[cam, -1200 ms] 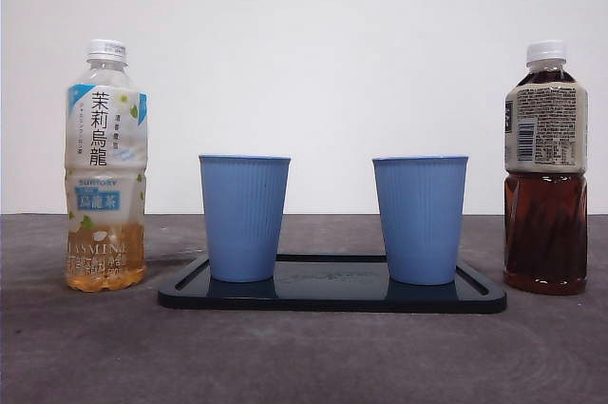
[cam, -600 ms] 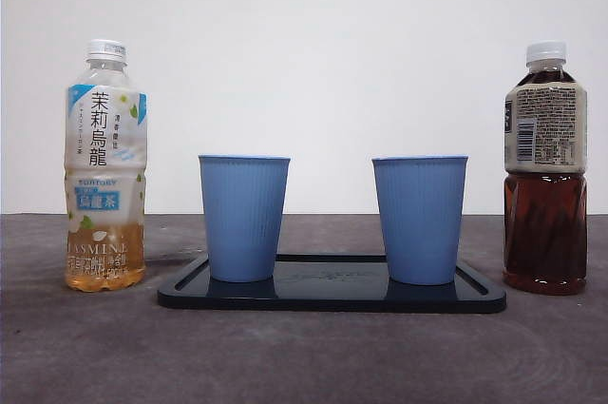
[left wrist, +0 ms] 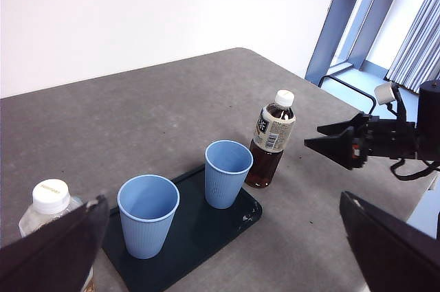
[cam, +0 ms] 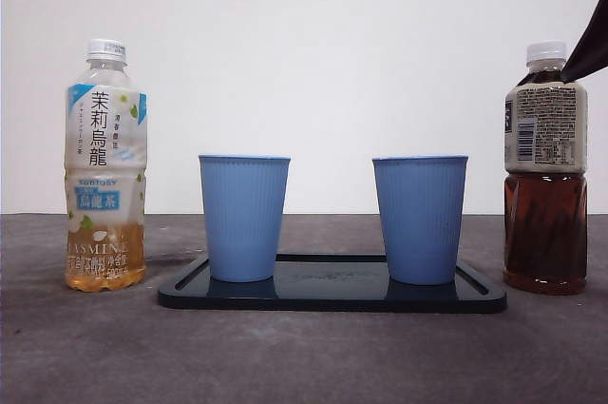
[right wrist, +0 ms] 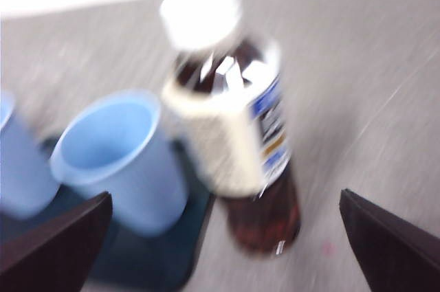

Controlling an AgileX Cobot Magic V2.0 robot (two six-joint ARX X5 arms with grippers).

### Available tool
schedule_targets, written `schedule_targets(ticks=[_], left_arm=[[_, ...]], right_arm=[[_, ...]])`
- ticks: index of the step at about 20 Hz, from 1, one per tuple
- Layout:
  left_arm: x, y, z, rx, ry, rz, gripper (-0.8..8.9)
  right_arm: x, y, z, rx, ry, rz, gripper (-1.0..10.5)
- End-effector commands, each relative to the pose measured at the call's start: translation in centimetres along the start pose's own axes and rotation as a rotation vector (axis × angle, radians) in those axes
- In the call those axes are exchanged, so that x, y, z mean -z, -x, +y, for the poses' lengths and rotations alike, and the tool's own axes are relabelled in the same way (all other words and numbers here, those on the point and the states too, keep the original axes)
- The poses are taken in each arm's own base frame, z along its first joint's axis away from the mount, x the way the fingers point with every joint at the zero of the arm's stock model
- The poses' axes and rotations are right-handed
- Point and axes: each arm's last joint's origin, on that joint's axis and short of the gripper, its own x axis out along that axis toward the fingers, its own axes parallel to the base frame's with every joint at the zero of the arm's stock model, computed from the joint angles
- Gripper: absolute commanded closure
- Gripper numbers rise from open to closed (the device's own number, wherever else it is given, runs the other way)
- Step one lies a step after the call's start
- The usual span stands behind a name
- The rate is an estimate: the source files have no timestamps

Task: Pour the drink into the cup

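Dark brown tea fills the capped bottle [cam: 545,168] nearly to its neck, below a white cap and a pale printed label; it stands upright on the grey table [cam: 304,356], just beside the black tray [cam: 332,296]. On the tray stand two ribbed blue cups [cam: 244,217] [cam: 419,219], upright and apart. The right gripper [left wrist: 328,145] hangs near the bottle's cap, jaws spread wide. The left gripper [left wrist: 227,237] waits above, also wide apart. A pale jasmine tea bottle [cam: 105,166] stands beyond the tray's far end.
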Motion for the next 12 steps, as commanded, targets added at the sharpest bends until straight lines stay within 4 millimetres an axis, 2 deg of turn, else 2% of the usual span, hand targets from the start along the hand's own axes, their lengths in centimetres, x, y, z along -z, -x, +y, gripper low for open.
schedule_targets(ticks=[1, 5, 12], left_arm=[[-0.6, 0.2, -0.2, 0.009, -0.027, -0.022, 2.51], [-0.6, 0.2, -0.2, 0.009, -0.026, -0.022, 2.51], [-0.6, 0.2, -0.2, 0.009, -0.026, -0.022, 2.51]], right_arm=[[0.8, -1.1, -0.3, -0.008, -0.024, -0.007, 4.1], [1.5, -2.8, -0.7, -0.015, 0.015, 0.041, 4.1], [1.6, -5.8, -1.1, -0.022, 0.019, 0.014, 4.1]])
